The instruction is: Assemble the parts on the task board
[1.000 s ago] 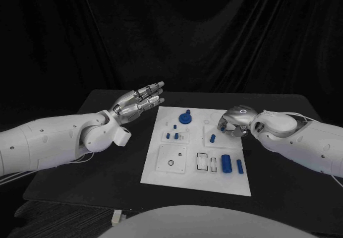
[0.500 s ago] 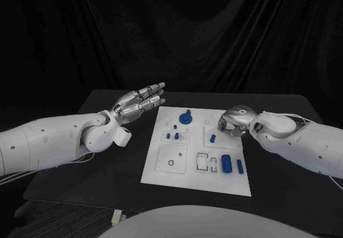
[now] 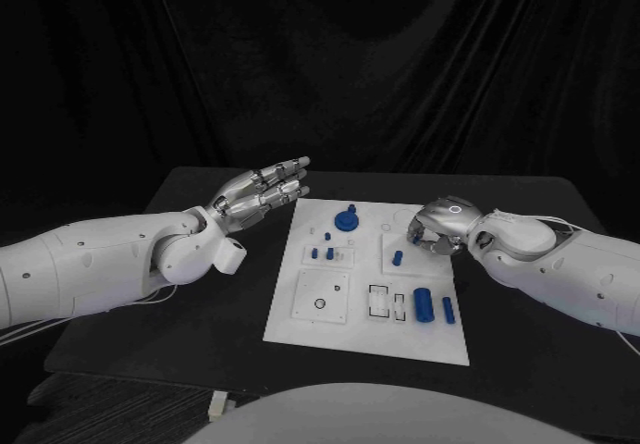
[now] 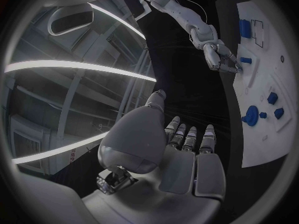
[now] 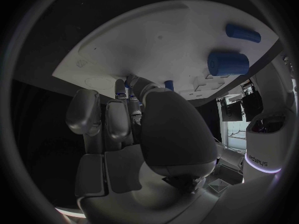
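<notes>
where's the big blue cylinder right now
In the head view the big blue cylinder lies on the task board at its near right, between the outlined slots and a thinner blue pin.

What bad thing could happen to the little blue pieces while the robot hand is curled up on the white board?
The right robot hand is curled over a small blue peg near the far right of the white task board; the peg could tip or slip from its fingers. Two loose blue cylinders lie nearby, and the white right arm passing beside them might knock them rolling.
</notes>
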Motion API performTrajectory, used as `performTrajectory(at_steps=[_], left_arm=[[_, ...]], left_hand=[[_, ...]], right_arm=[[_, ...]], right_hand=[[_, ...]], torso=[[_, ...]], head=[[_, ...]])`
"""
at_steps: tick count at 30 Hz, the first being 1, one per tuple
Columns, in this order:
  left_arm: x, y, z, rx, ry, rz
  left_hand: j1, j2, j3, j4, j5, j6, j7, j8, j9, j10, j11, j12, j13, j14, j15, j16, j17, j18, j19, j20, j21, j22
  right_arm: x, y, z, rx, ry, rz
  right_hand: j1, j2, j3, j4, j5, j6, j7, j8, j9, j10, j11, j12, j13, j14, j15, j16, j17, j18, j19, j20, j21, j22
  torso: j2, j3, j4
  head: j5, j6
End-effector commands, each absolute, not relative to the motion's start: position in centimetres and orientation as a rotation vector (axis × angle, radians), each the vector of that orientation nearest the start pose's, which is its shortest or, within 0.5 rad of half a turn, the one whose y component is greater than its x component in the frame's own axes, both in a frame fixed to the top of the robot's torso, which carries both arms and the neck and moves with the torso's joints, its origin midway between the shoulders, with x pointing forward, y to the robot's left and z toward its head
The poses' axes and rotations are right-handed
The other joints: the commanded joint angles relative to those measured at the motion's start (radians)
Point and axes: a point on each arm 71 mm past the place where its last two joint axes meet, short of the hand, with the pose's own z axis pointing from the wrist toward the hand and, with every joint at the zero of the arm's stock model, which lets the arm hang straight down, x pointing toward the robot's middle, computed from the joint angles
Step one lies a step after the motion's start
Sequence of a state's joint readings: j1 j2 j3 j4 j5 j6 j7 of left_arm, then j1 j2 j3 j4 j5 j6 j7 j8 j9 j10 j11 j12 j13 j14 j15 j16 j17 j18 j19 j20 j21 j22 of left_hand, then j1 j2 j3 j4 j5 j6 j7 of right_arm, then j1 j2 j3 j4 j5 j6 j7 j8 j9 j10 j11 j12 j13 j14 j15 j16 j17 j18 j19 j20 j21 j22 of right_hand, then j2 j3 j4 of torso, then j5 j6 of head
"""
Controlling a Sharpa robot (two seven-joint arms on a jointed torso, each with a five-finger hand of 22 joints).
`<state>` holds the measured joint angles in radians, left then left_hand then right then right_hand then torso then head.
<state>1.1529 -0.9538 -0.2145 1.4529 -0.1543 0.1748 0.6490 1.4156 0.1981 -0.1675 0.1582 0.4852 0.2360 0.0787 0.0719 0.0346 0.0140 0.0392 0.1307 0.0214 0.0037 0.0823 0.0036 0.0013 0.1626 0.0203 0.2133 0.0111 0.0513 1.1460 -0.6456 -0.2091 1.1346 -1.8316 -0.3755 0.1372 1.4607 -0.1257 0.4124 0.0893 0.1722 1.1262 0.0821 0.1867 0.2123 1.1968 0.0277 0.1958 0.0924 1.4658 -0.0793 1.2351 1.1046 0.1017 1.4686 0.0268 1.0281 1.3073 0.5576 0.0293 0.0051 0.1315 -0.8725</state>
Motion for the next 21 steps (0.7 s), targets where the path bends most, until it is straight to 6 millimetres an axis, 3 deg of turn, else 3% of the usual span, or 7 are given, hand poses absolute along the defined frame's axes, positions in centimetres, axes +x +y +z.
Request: performTrajectory(at_steps=[1,13,21], left_arm=[[44.5,26.2,-24.5,-0.898,1.605,-1.878],[44.4,26.1,-24.8,-0.914,1.647,-1.867],[44.3,26.1,-25.1,-0.923,1.665,-1.861]], left_hand=[[0.007,0.007,0.005,-0.004,0.004,0.007,0.003,0.006,0.002,0.002,0.007,0.005,0.001,0.001,0.007,0.003,0.002,0.018,0.001,0.014,0.006,0.005],[0.005,0.007,0.005,-0.003,-0.003,0.01,0.009,0.008,0.002,0.003,0.013,0.011,0.002,0.003,0.013,0.007,0.004,0.018,0.006,0.023,0.009,0.01],[0.004,0.009,0.005,-0.002,-0.005,0.013,0.011,0.01,0.002,0.004,0.016,0.013,0.002,0.005,0.015,0.01,0.005,0.018,0.007,0.026,0.01,0.011]], right_arm=[[50.4,-20.2,-27.2,-0.7,1.567,0.476],[50.3,-19.7,-22.2,-0.686,1.494,0.479],[48.0,-17.5,-20.1,-0.699,1.495,0.54]], right_hand=[[-0.001,0.006,-0.002,-0.005,-0.006,0.0,0.007,0.002,0.002,0.004,0.004,-0.001,-0.002,0.023,0.006,-0.007,-0.005,-0.007,0.021,0.002,-0.008,0.136],[-0.009,0.006,-0.006,-0.002,-0.016,-0.005,0.009,-0.002,0.005,0.003,0.006,-0.007,-0.005,0.02,0.01,-0.015,-0.013,-0.007,0.019,0.005,-0.016,0.135],[-0.009,0.003,-0.007,-0.004,-0.023,-0.011,0.014,-0.008,0.006,0.004,0.01,-0.012,-0.007,0.019,0.021,-0.02,-0.019,-0.007,0.017,0.011,-0.022,0.133]], torso=[[0.0,0.0,-0.0007],[-0.001,-0.0001,-0.001],[-0.001,-0.0008,-0.0005]], head=[[0.003,0.0],[0.007,0.0],[0.011,0.0]])
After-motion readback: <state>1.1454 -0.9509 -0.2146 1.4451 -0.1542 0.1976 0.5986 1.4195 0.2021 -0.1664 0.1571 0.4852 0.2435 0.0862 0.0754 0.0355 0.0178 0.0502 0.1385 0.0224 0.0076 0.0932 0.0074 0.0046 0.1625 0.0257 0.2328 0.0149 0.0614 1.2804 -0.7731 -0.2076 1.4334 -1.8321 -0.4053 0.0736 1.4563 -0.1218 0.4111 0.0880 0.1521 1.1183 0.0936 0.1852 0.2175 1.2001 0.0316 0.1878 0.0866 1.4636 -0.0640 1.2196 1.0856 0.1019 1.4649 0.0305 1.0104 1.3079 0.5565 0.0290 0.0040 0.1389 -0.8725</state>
